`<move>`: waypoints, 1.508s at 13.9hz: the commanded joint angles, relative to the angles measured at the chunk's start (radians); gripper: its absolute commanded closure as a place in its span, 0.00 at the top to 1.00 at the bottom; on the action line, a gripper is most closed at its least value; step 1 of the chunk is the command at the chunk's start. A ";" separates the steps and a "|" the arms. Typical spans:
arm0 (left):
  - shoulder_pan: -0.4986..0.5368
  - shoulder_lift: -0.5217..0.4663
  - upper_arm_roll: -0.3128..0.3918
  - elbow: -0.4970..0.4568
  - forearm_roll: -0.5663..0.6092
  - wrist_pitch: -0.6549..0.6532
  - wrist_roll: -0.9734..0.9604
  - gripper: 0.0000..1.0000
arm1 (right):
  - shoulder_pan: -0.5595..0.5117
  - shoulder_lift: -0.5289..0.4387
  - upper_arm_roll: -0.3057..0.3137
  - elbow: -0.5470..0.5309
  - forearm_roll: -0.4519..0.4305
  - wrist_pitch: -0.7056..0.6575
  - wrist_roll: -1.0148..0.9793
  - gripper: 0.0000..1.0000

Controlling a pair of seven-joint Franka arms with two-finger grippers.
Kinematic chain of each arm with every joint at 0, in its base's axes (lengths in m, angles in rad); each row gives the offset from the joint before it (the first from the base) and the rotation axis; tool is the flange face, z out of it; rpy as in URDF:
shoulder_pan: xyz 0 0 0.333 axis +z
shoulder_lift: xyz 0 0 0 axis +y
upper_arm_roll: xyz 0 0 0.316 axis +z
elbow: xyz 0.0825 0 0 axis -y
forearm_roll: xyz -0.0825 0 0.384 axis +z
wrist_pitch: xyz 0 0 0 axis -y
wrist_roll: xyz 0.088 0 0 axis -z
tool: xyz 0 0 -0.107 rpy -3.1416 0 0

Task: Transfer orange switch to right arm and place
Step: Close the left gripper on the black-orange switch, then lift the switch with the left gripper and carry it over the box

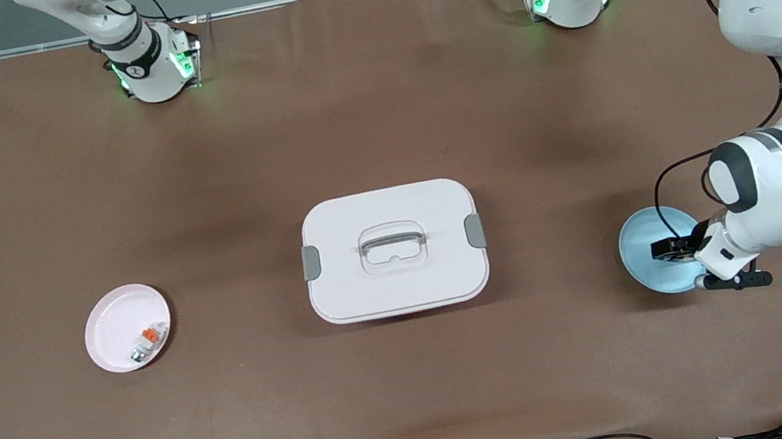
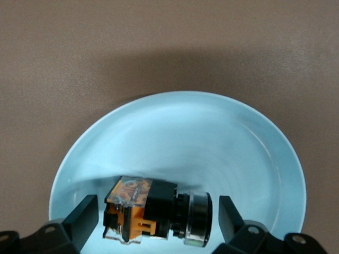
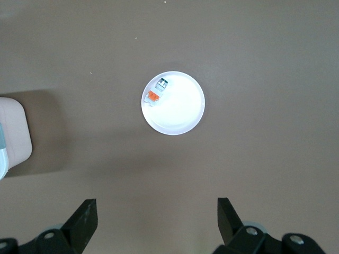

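Note:
The orange switch (image 2: 153, 209) lies on its side on a light blue plate (image 2: 212, 137), with its orange-and-black body and silver-ringed head showing. My left gripper (image 2: 157, 219) is open and low over the plate, one finger on each side of the switch with a gap on both sides. In the front view the left gripper (image 1: 674, 250) is over the blue plate (image 1: 641, 241) at the left arm's end of the table and hides the switch. My right gripper (image 3: 156, 219) is open and empty, high above the table, and shows at the left edge of the front view.
A white lidded box (image 1: 393, 251) with grey latches stands mid-table. A pink plate (image 1: 111, 330) at the right arm's end holds a small white-grey block with an orange tab (image 1: 148, 341). The plate (image 3: 180, 111) and the block (image 3: 156, 92) also show in the right wrist view.

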 commanded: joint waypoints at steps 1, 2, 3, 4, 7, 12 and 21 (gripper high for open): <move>0.007 -0.006 -0.008 -0.012 -0.009 0.027 0.025 1.00 | -0.023 -0.012 0.015 0.000 0.009 -0.005 0.002 1.00; 0.007 -0.006 -0.008 -0.012 -0.009 0.027 0.025 1.00 | -0.023 -0.012 0.013 0.000 0.009 -0.005 0.002 1.00; 0.007 -0.006 -0.008 -0.014 -0.009 0.027 0.025 1.00 | -0.023 -0.012 0.015 0.000 0.009 -0.005 0.002 1.00; 0.007 -0.006 -0.008 -0.018 -0.009 0.030 0.025 0.93 | -0.023 -0.012 0.015 0.000 0.009 -0.005 0.002 1.00; 0.006 -0.006 -0.008 -0.018 -0.009 0.037 0.025 0.64 | -0.023 -0.012 0.013 0.000 0.009 -0.005 0.002 1.00; 0.004 -0.014 -0.008 -0.018 -0.014 0.033 0.021 0.29 | -0.031 -0.012 0.013 0.000 0.009 -0.004 0.002 1.00; 0.007 -0.076 -0.008 -0.004 -0.032 -0.035 -0.011 0.31 | -0.031 -0.011 0.013 0.000 0.009 0.002 0.000 1.00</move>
